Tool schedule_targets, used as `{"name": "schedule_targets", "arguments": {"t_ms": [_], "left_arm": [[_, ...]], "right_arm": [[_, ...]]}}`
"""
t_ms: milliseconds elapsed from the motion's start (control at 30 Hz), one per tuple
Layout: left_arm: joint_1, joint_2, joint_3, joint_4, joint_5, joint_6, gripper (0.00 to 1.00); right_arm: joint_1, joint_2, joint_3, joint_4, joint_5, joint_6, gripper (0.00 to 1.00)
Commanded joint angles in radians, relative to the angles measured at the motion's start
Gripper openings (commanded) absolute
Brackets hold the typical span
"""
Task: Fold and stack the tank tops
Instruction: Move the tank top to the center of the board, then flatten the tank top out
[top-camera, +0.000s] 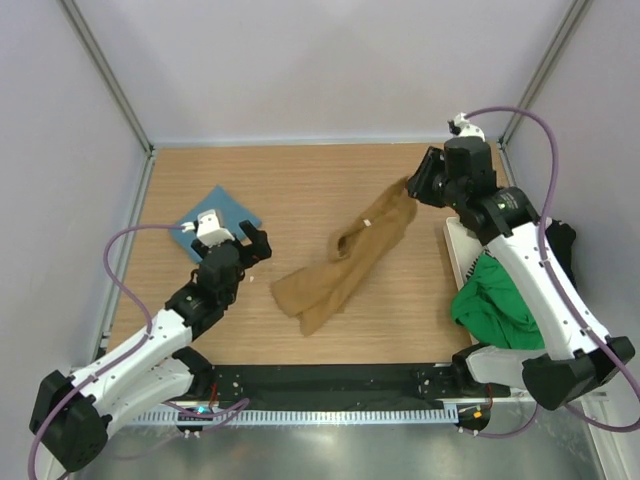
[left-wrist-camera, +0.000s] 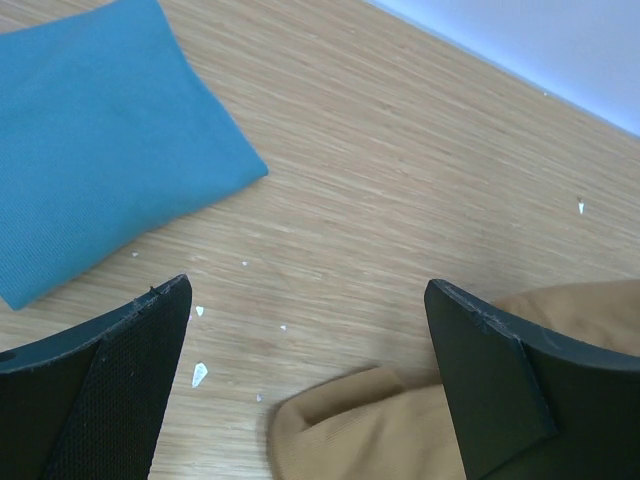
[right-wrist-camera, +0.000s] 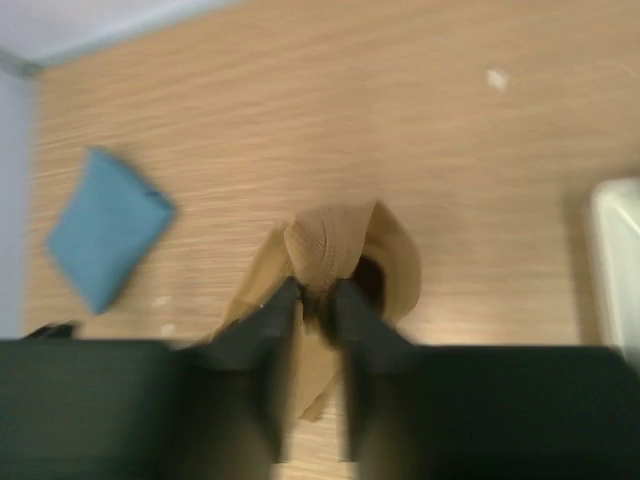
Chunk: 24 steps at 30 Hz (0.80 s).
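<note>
Right pincer is clamped on the upper end of the tan tank top. The top trails from it in a slanted strip, its lower part bunched on the desk. Left pincer stands just left of the tan top's lower end, jaws wide apart, holding nothing. The folded teal tank top lies further left. A green tank top lies heaped to its right.

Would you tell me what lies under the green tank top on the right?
A white tray pokes out beneath the green tank top. The right arm crosses over it, so anything else underneath is hidden.
</note>
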Motion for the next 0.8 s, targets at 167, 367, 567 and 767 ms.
{"name": "schedule_targets", "arguments": {"t_ms": [167,367,567,767], "left_arm": [[0.000,0.073,0.024,0.026,-0.021,-0.018,1.00],[0.005,0.159,0.015,0.054,0.015,-0.071,0.99],[0.005,0.236,0.058,0.073,0.096,-0.023,1.00],[0.006,0.268,0.072,0.082,0.131,-0.020,1.00]], "right_arm": [[0.010,-0.075,-0.319,0.140,0.021,-0.153,0.62],[0.192,0.115,-0.350,0.092,0.115,-0.155,0.58],[0.238,0.216,-0.431,0.202,0.131,-0.132,0.69],[0.259,0.331,-0.391,0.203,0.099,-0.184,0.59]]}}
